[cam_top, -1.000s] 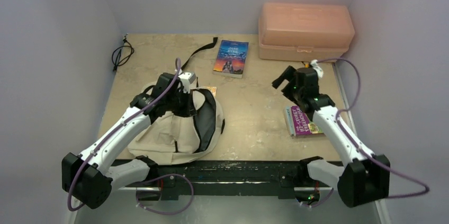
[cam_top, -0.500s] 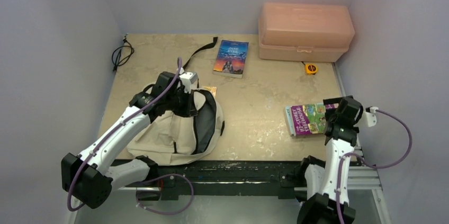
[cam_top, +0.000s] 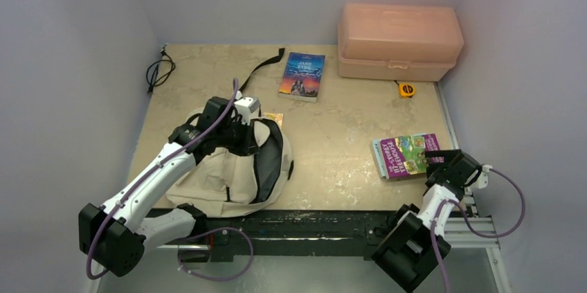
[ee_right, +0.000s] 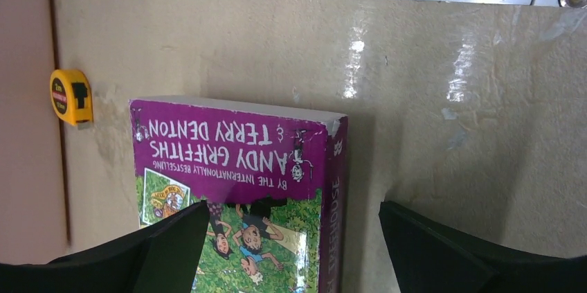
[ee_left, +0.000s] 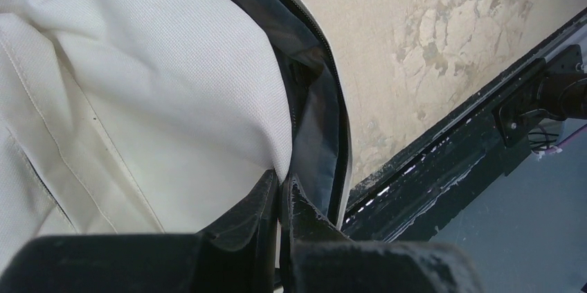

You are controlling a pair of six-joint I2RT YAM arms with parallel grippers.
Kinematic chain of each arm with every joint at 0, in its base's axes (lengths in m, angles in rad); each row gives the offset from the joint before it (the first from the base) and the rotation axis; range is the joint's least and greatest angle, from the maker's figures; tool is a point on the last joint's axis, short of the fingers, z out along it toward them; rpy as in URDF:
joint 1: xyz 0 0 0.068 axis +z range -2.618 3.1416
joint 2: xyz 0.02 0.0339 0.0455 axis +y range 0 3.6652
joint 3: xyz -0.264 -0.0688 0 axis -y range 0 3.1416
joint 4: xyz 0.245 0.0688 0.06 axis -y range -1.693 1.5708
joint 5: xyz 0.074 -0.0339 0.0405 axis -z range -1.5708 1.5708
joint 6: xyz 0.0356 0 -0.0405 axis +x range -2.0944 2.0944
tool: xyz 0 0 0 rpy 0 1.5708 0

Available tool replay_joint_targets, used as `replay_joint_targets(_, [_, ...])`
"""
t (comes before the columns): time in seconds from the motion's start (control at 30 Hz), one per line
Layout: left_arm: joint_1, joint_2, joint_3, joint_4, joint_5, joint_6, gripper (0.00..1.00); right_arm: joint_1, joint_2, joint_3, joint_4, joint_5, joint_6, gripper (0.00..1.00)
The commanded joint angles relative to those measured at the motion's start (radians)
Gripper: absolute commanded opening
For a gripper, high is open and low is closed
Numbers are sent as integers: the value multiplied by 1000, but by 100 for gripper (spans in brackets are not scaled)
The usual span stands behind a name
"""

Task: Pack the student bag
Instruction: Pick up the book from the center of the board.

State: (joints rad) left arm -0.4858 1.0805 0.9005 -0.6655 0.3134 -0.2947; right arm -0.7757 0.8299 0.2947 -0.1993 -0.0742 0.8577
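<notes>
The student bag [cam_top: 221, 172], cream fabric with a dark lining, lies at the near left of the table with its opening facing right. My left gripper [cam_top: 244, 135] is shut on the bag's rim; the left wrist view shows cream fabric [ee_left: 138, 85] pinched between the fingertips [ee_left: 268, 192]. A purple Treehouse book [cam_top: 407, 154] lies flat at the near right. My right gripper [cam_top: 443, 161] is open at that book's right end. In the right wrist view the book [ee_right: 235, 147] lies partly between the spread fingers [ee_right: 173, 237], which do not touch it.
A blue Jane Eyre book [cam_top: 302, 75] lies at the back centre. A salmon-pink plastic box [cam_top: 398, 40] stands at the back right, with a yellow tape measure [cam_top: 406, 89] in front of it. A black cable [cam_top: 158, 71] lies back left, a black strap [cam_top: 262, 68] beside it.
My right arm swung from in front of the pink box back to the table's near right edge, uncovering the purple book. The left arm and bag stayed put.
</notes>
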Motion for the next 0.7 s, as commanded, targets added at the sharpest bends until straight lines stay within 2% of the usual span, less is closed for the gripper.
replay_joint_targets(0.0, [-10, -17, -9, 41, 53, 10, 0, -20, -6, 8, 86, -66, -56, 99])
replay_joint_targets(0.13, [-10, -15, -7, 49, 74, 9, 0, -23, 41, -12, 120, -103, -53, 99])
replay_joint_targets(0.33, [-10, -12, -4, 48, 96, 14, 0, -25, 102, -68, 281, -197, -74, 82])
replay_joint_targets(0.43, [-10, -19, -2, 46, 95, 17, 0, -25, 74, -81, 296, -191, -92, 64])
replay_joint_targets(0.5, [-10, -24, -4, 45, 94, 18, 0, -25, 53, -72, 288, -191, -108, 42])
replay_joint_targets(0.67, [-10, -29, -5, 44, 94, 20, 0, -25, -7, 1, 171, -148, -184, 7])
